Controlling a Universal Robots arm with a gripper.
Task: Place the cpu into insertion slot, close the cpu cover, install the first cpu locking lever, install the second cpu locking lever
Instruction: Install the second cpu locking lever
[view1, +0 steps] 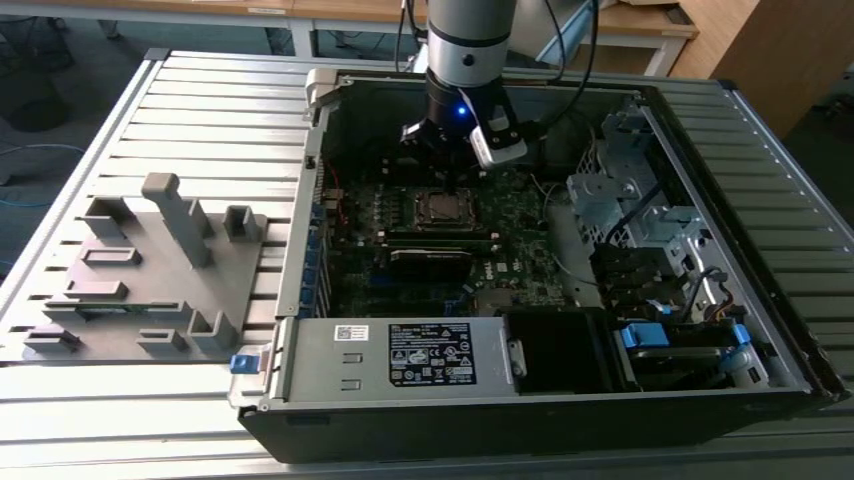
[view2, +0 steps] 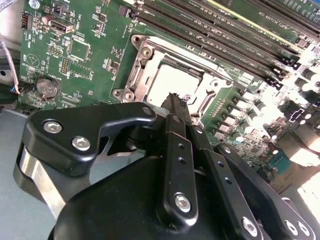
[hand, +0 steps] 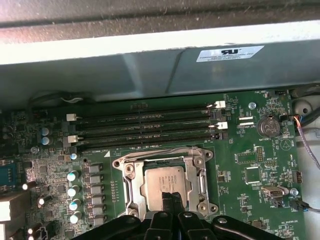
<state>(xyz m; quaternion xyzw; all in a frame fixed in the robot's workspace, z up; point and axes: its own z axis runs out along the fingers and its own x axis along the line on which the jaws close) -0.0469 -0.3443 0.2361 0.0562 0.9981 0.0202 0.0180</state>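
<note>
— While the claw (hand: 171, 199) is being held clenched, empty, just above the socket, how far is the work judged?
— The cpu (hand: 162, 181) is being seated in the insertion slot (hand: 131, 186), the cpu cover (hand: 200, 172) lowered. The case is being carried on a slatted surface (view1: 200, 110).

Lab or workshop: slatted metal bench (view1: 200, 110), wooden desks (view1: 627, 25) behind
</note>
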